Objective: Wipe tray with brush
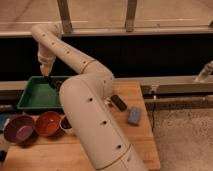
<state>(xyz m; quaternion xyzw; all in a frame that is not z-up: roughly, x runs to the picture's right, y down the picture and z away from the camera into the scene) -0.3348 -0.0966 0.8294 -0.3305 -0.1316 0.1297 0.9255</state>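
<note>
The green tray [33,98] sits at the back left of the wooden table. My arm reaches over from the front and bends down to it. My gripper [47,74] hangs over the tray's far right part, shut on the brush [52,82]. The brush's handle is in the gripper. Its dark head points down and to the right, into the tray near the right rim. I cannot tell whether the bristles touch the tray floor. My arm hides the tray's right edge.
A purple bowl [19,128] and an orange bowl [48,123] stand in front of the tray, with a small cup [65,123] beside them. A black object [118,102] and a blue-grey block [134,116] lie to the right. A dark wall and rail run behind the table.
</note>
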